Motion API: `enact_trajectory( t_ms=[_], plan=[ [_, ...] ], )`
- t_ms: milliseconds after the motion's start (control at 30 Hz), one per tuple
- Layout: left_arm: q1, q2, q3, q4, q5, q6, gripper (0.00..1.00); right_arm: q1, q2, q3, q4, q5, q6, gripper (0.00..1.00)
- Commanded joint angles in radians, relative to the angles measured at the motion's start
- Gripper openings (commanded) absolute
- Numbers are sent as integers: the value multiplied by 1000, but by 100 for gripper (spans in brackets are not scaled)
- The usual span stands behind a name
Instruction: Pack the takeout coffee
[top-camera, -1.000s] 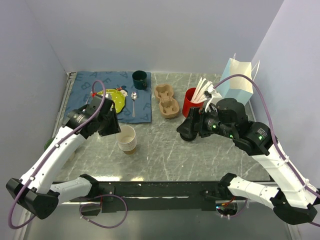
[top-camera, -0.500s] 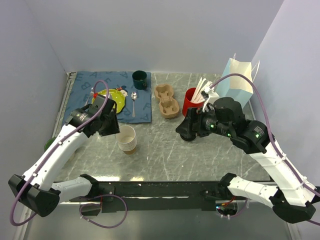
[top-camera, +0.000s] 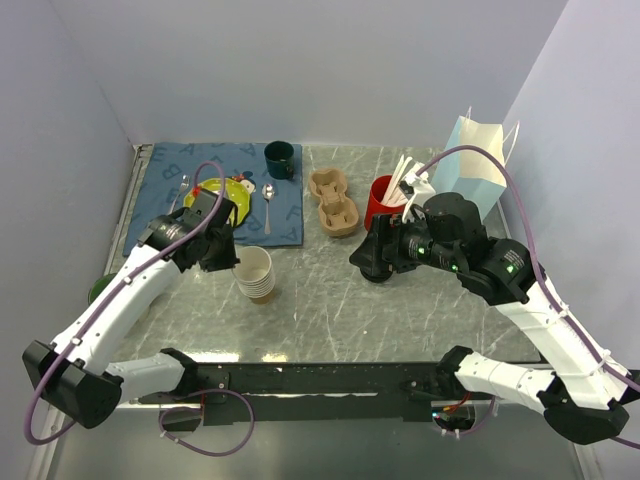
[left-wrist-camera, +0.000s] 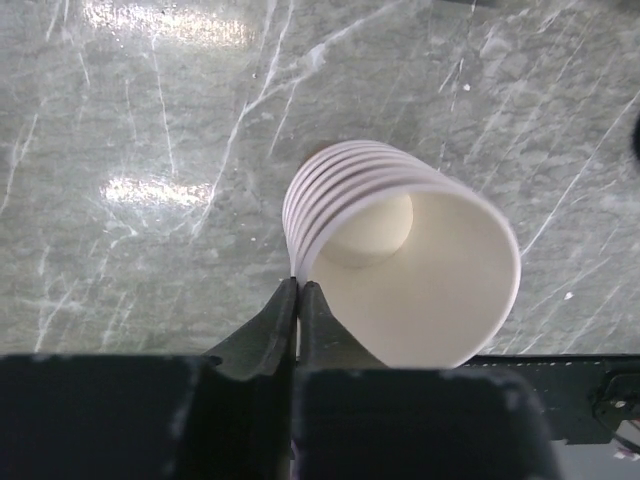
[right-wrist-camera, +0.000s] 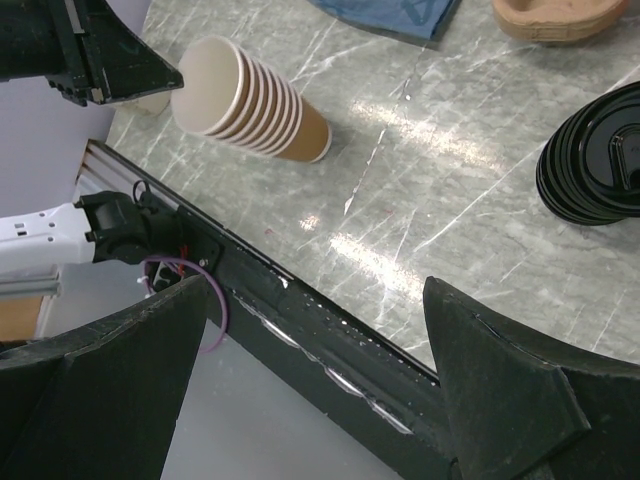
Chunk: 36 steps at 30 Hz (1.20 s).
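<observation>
At left, left gripper (left-wrist-camera: 298, 288) pressed together, tips touching the rim of the stacked paper cups (left-wrist-camera: 400, 270); cannot tell whether pinching it. Mid-table, pulp cup carrier (top-camera: 333, 202). Further right, right gripper (right-wrist-camera: 316, 290) spread wide, hovering beside the stack of black lids (right-wrist-camera: 600, 160). Far right, blue paper bag (top-camera: 470, 168). Whereabouts of the takeout coffee: cannot tell.

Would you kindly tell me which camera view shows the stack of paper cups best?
The right wrist view: it shows the stack of paper cups whole from the side, brown wall and nested rims alike. The left wrist view looks down its white mouth, the lower rim partly hidden. The top external view shows it small.
</observation>
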Motion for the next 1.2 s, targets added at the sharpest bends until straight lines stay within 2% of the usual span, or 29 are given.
enact_trajectory(
  t_ms=[0,267,533,667,967,1167],
  plan=[
    [-1,18,50,3,-26,31,1,3,-6,5,36,-5,-9,95],
    [-1,55,173,-65,-29,48,1,3,-9,2,36,-6,-12,95],
    [3,15,129,-27,39,39,1,5,3,-23,69,-34,10,95],
    [9,18,156,-34,54,36,1,3,18,-17,82,-54,20,94],
    [36,38,247,-108,-18,54,1,3,28,-3,73,-52,14,95],
    [40,39,302,-122,34,45,1,3,34,9,66,-54,15,94]
  ],
)
